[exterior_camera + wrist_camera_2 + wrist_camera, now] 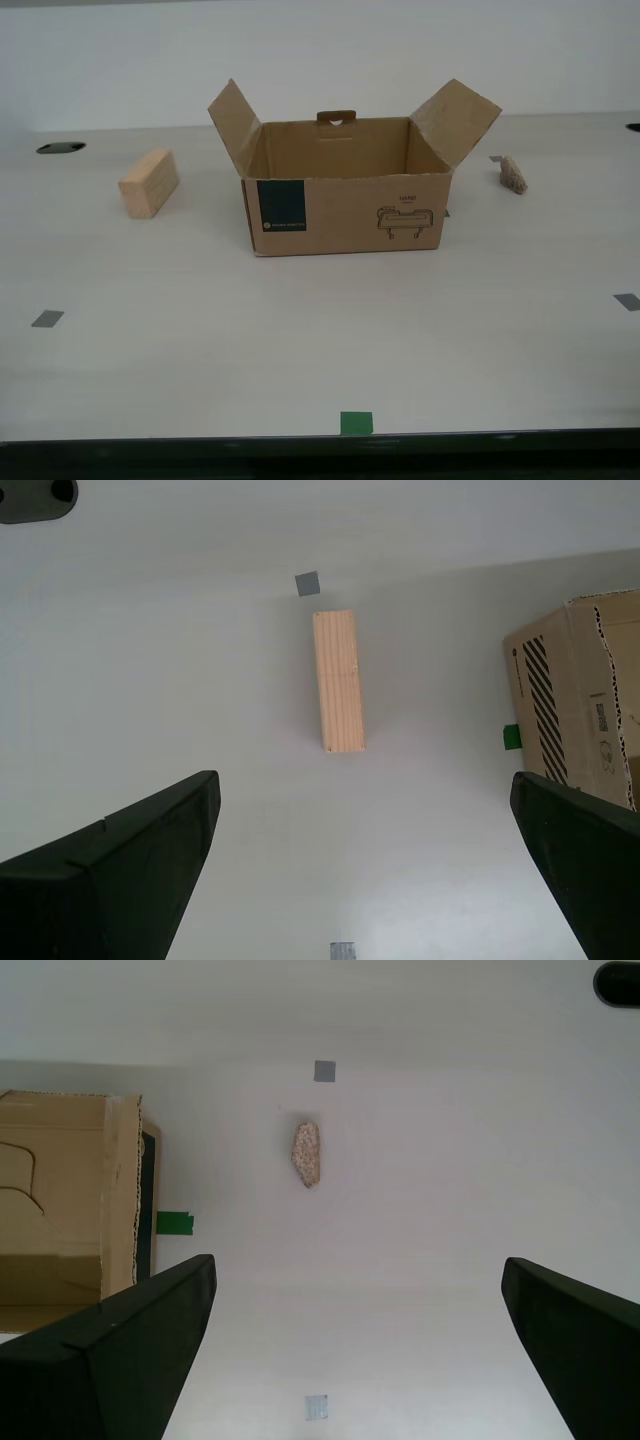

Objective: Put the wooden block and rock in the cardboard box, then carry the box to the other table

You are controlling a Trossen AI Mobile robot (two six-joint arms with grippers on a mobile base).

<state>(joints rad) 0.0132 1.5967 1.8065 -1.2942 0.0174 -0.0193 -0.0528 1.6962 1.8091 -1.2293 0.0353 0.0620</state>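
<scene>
The cardboard box point(345, 205) stands open on the pale table point(300, 340), flaps up, with a dark label and a line drawing on its front. The wooden block point(149, 182) lies to the exterior view's left of the box, the rock point(514, 174) to its right. No arm shows in the exterior view. My second gripper point(362, 790) hangs open above the table, apart from the wooden block point(339, 679), with the box point(580, 705) off to one side. My first gripper point(357, 1270) is open above the rock point(307, 1154), not touching it, with the box point(70, 1200) beside. The other table is out of view.
Grey tape squares point(46, 319) point(627, 301) and a green tape mark point(356, 423) lie on the table near its front edge. A dark oval hole point(60, 148) sits at the back on the exterior view's left. A white wall rises behind.
</scene>
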